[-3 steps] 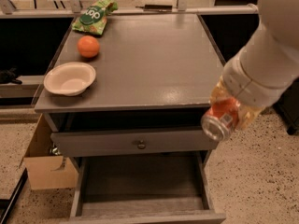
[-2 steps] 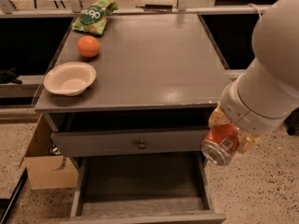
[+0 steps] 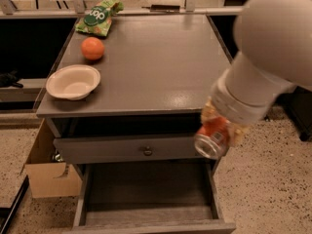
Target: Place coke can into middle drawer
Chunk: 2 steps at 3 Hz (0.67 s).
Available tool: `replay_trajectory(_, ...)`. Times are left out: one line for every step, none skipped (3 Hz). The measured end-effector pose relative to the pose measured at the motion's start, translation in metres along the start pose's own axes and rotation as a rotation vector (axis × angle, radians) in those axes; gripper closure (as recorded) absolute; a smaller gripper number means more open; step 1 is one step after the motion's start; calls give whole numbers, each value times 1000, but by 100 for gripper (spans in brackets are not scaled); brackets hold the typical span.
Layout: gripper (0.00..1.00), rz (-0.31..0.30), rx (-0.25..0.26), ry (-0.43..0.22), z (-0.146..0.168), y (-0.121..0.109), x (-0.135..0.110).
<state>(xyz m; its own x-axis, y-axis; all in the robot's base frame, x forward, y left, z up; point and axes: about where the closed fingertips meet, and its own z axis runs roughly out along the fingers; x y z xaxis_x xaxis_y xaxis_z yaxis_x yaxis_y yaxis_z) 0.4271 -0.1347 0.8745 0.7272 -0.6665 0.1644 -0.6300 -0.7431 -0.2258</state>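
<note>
The carry step is in hand: the coke can [image 3: 212, 139] is in the air and not yet in the middle drawer [image 3: 146, 186]. The pincer [image 3: 219, 133] is closed on the can, with a pale finger on either side of its orange body. The can is tilted, its silver end pointing toward 7 o'clock. It hangs at the right end of the shut drawer front [image 3: 112, 150] with the round knob [image 3: 145, 150], just below the worktop [image 3: 156, 57] edge. That puts it at about 1 o'clock from the middle of the open drawer, near the drawer's right wall. The thick white arm [image 3: 273, 57] comes in from 2 o'clock.

The drawer is pulled out and its grey floor is bare. The next move probably calls for shifting the can toward 7 o'clock and downward until it is well inside the right wall. Then it can be lowered close to the floor before the pincer opens. Because the can is tilted, it may roll once let go.

On the worktop, an orange [image 3: 92, 48], a white bowl [image 3: 73, 81] and a green snack bag [image 3: 97, 17] sit well apart from the can.
</note>
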Motion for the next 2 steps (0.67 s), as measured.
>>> replay_trajectory(100,-103,-49,-114,63,-70,-11)
replay_trajectory(100,-140,-86,-180,101,-85,-24)
